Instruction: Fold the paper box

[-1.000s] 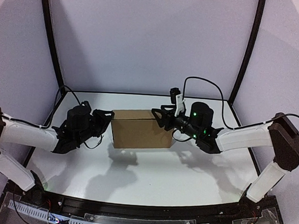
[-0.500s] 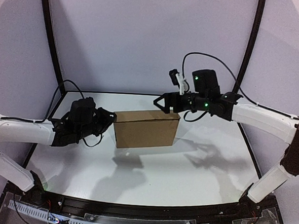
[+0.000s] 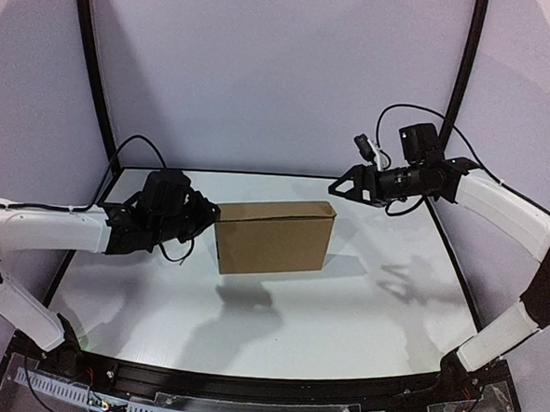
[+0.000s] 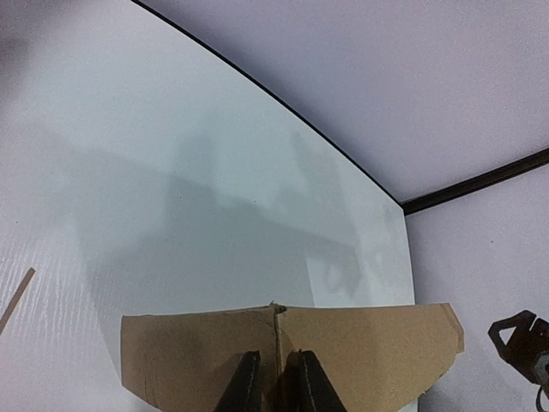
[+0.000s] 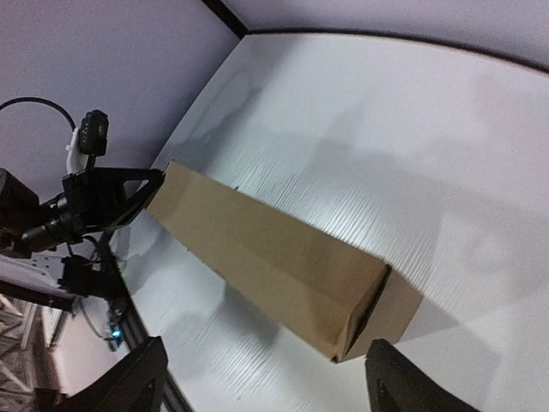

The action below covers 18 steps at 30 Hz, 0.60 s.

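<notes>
**A:** Left side first, what's changed?
**B:** The left gripper (image 3: 207, 222) sits a bit further toward frame center than a second ago. Its jaws are pinched narrow on the left end of the paper box (image 3: 273, 239). In the wrist view its fingers (image 4: 244, 388) are nearly together with a cardboard seam between them.

**A:** And the box?
**B:** It's closed up, long face toward the camera, in the middle of the frame. It has shifted slightly right. It looks lifted, because its shadow lies apart below it on the table (image 3: 370, 333).

**A:** Right side?
**B:** The right gripper (image 3: 337, 188) was touching the box's upper right corner a second ago. Now it is in the upper right of the frame, well apart from the box. Its jaws are spread wide and hold nothing.

**A:** Edges and room?
**B:** The table's black rear edge runs just behind the box. There is bare white table below the box and to its right, and the box's right end is free.
</notes>
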Motion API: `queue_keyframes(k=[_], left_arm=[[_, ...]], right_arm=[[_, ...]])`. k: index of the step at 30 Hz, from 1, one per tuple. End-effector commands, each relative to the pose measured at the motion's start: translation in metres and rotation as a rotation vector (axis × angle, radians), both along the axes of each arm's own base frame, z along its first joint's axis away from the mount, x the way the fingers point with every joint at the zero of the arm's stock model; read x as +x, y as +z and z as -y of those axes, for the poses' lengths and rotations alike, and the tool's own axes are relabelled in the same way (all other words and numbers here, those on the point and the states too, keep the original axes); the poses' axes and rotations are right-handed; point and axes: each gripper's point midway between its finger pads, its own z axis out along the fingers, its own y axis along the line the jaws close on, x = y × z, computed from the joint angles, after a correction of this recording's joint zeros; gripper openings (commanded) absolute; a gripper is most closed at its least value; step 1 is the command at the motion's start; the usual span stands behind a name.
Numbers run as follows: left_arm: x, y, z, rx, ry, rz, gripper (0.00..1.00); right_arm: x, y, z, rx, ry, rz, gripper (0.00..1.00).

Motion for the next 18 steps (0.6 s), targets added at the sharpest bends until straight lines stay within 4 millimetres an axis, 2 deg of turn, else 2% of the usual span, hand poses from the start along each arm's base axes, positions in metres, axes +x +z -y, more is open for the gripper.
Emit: queue_keyframes(k=[1, 6, 11, 15, 18], left_arm=[[-0.066, -0.127, -0.040, 0.377, -0.106, -0.395, 0.01], [-0.067, -0.130, -0.038, 0.398, -0.120, -0.413, 0.01], [-0.069, -0.133, -0.037, 0.391, -0.127, -0.426, 0.01], [-0.068, -0.131, -0.037, 0.394, -0.131, -0.423, 0.01], [-0.068, -0.130, -0.037, 0.398, -0.130, -0.420, 0.01]], right_arm=[[-0.022, -0.018, -0.011, 0.048, 0.107, -0.134, 0.75], [-0.002, -0.052, -0.004, -0.010, 0.014, -0.249, 0.68], [0.022, -0.052, 0.002, -0.031, -0.061, -0.251, 0.66], [0.029, -0.041, 0.005, -0.043, -0.078, -0.217, 0.71], [0.033, -0.048, 0.005, -0.054, -0.087, -0.246, 0.71]])
